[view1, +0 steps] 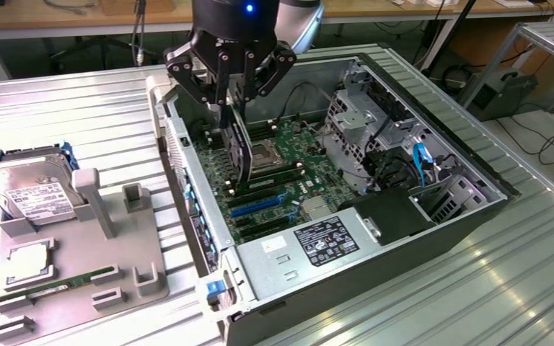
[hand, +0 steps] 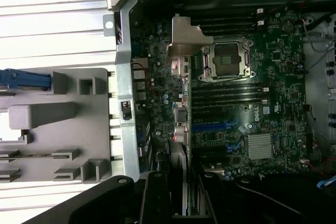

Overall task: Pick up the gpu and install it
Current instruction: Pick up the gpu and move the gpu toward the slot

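The gripper is in the upper middle of the exterior view, and its two black fingers are pressed onto the gpu, which they pinch by its upper edge. The card hangs down from the jaws, nearly upright and seen edge-on, as a thin dark strip. Its lower end is close above the motherboard, just beside the processor socket, but I cannot tell if it touches the board. It is not yet seated in a slot. In the wrist view the silver bracket of the card points toward a long side wall of the computer case. The blue slots lie lower in the exterior view, a little apart from the card.

I judge the card to be light and stiff, but also fragile, because it is thin and carries small parts on its face. The flat faces are probably smooth, so in a narrow pinch it could swing or slip. The plain upper edge is a good place to hold it, away from the contact edge.

Outside the case, at the exterior view's left, a grey tray rests on the ribbed metal table. It holds a hard drive and a green memory stick.
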You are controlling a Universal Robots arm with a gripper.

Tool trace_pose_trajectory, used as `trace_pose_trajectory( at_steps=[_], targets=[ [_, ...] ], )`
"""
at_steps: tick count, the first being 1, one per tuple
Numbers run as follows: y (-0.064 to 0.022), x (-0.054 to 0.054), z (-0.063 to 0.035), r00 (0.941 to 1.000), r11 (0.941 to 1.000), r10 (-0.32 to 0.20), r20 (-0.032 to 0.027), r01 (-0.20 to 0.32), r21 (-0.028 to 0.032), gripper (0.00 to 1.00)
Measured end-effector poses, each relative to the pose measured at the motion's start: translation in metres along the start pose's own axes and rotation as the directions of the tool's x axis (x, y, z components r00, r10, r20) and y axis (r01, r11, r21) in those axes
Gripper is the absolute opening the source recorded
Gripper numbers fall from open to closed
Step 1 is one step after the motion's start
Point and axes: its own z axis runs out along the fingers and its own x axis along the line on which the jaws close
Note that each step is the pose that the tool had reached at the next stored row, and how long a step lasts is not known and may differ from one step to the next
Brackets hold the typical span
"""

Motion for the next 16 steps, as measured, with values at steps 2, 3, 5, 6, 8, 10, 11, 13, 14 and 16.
trace_pose_trajectory(
  at_steps=[2, 3, 5, 6, 8, 10, 11, 13, 14, 16],
  targets=[
    [0.0002, -0.001, 0.0004, 1.0000, 1.0000, 0.000, 0.0001, 0.000, 0.0000, 0.26],
    [0.0002, -0.002, 0.0006, 1.0000, 1.0000, 0.000, 0.0000, 0.000, 0.0001, 0.26],
    [0.0004, -0.003, 0.0009, 1.0000, 1.0000, 0.000, 0.0000, 0.000, 0.0002, 0.26],
    [0.0004, -0.004, 0.0011, 1.0000, 1.0000, 0.000, 0.0000, 0.000, 0.0002, 0.26],
    [0.0005, -0.005, 0.0015, 1.0000, 1.0000, 0.000, 0.0001, 0.000, 0.0002, 0.26],
    [0.0007, -0.006, 0.0020, 1.0000, 1.0000, 0.000, 0.0000, 0.000, 0.0006, 0.26],
    [0.0008, -0.007, 0.0024, 1.0000, 1.0000, 0.000, 0.0000, 0.000, 0.0007, 0.26],
    [0.0009, -0.009, 0.0031, 1.0000, 1.0000, 0.000, 0.0002, 0.000, 0.0008, 0.26],
    [0.0010, -0.009, 0.0035, 1.0000, 1.0000, 0.000, 0.0002, 0.000, 0.0009, 0.26],
    [0.0012, -0.011, 0.0041, 1.0000, 1.0000, 0.000, 0.0001, 0.000, 0.0010, 0.26]
  ],
)
